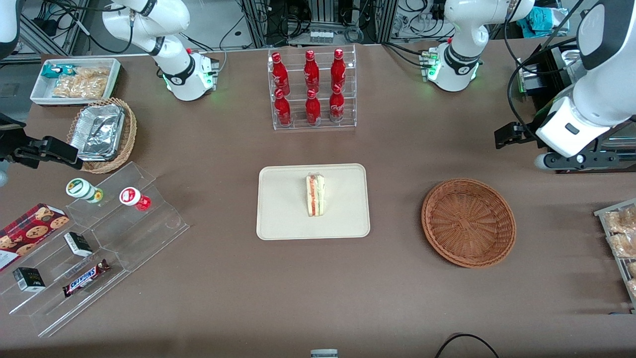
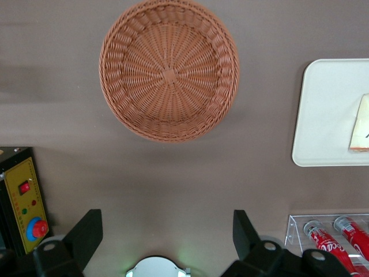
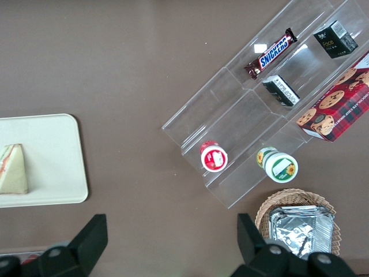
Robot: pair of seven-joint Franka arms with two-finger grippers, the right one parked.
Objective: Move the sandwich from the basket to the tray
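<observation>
The sandwich [image 1: 315,195] stands on the cream tray [image 1: 283,209] at the table's middle, its pink and green filling edge up. The wrist views show the sandwich [image 2: 361,124] [image 3: 12,169] resting on the tray [image 2: 328,115] [image 3: 52,156] too. The reddish-brown basket [image 1: 468,222] [image 2: 169,77] holds nothing and lies beside the tray toward the working arm's end. My gripper [image 1: 503,135] [image 2: 166,219] hangs above the table, farther from the front camera than the basket, open with nothing between its fingers.
A clear rack of red bottles [image 1: 312,89] stands farther back than the tray. Toward the parked arm's end are an acrylic stepped stand [image 1: 99,238] with snacks, a tan basket of foil containers [image 1: 102,134] and a white bin [image 1: 74,79]. Packets on a wire rack [image 1: 621,238] lie at the working arm's end.
</observation>
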